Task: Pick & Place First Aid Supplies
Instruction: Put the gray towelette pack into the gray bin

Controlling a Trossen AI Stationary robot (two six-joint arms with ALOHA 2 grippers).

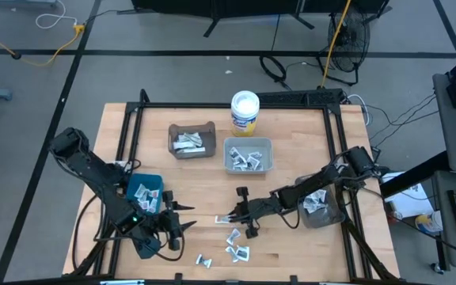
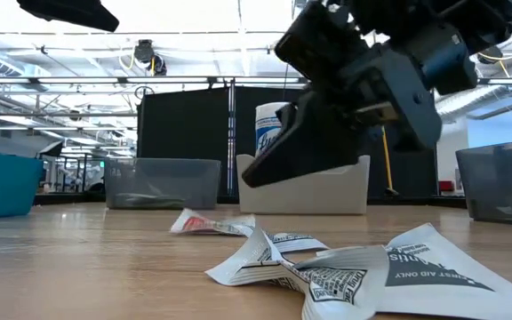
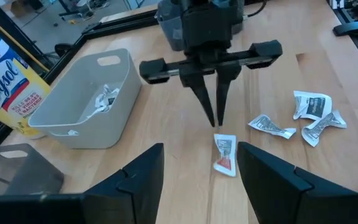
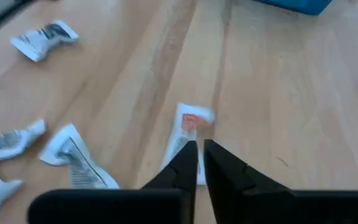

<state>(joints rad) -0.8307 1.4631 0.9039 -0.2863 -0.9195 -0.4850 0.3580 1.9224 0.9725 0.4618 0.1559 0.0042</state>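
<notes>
Left gripper between the blue bin (image 1: 146, 192) and the right gripper (image 1: 229, 218); loose packets (image 1: 236, 245) clutter the near edge.
</notes>
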